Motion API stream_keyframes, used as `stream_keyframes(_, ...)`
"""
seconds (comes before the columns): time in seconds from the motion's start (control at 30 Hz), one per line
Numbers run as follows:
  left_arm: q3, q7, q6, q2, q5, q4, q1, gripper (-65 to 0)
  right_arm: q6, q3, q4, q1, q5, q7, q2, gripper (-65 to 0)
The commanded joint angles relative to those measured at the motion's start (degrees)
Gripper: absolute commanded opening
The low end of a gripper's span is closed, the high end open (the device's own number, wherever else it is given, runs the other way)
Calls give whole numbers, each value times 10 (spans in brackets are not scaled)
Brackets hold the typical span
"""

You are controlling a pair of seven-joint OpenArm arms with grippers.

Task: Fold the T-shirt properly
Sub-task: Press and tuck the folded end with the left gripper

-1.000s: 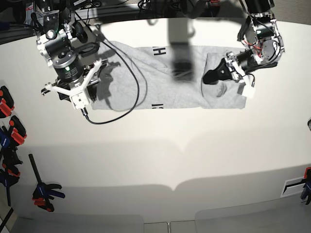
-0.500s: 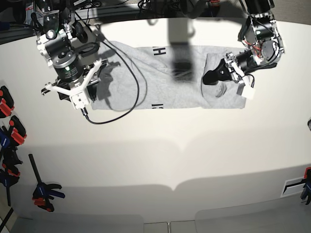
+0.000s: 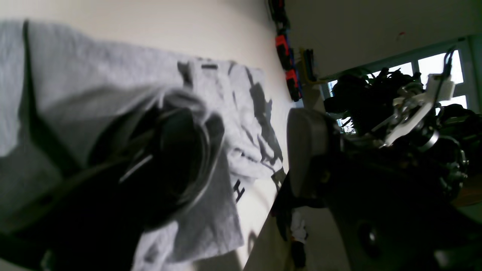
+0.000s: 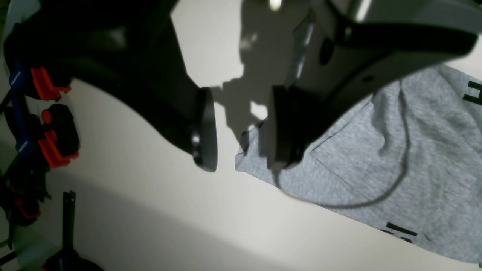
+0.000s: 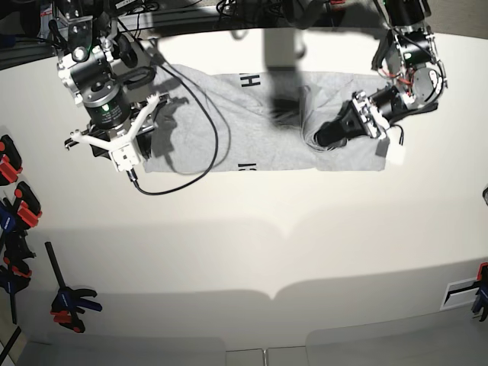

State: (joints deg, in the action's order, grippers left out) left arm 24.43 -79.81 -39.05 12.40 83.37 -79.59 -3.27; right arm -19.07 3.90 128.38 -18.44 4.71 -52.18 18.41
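The grey T-shirt (image 5: 252, 122) lies spread across the far middle of the table, black lettering (image 5: 250, 80) peeking out at its back and front edges. My left gripper (image 5: 329, 133) is well above the table, one finger pushed into the shirt's rumpled right end. In the left wrist view the left gripper (image 3: 254, 145) is open, its fingers wide apart at the T-shirt (image 3: 244, 113), with nothing clamped. My right gripper (image 5: 149, 137) stands at the shirt's left end. In the right wrist view the right gripper (image 4: 243, 162) is open above the corner of the T-shirt (image 4: 376, 158).
A black cable (image 5: 213, 141) from the right arm loops over the shirt's left part. Orange-and-black clamps (image 5: 9, 164) hang along the table's left edge, with another clamp (image 5: 72, 303) near the front left. A white vent-like plate (image 5: 461, 293) sits at the right edge.
The left gripper's jaws have gone from shut to wide apart, and it has slid slightly down-left. The shirt's folded right end has bunched leftward. The right arm has not moved.
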Motion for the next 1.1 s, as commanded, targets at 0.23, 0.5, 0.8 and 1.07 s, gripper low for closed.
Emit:
stream_keyframes(0.23,2,4,-2,45,16,-11,7,-289,-2,3,13,3,2,12,5,-438)
stream_keyframes(0.5,3,-2,-2,123,16,-11,5,-289,-2,3,13,3,2,11,4,-438)
stream_keyframes(0.8,3,10,0,55,6,-11,-21,-289,-2,3,13,3,3,12,2,-438)
stream_keyframes(1.07,1,-2,0,-21,-36,-11,-21,-289,-2,3,13,3,4,12,2,-438)
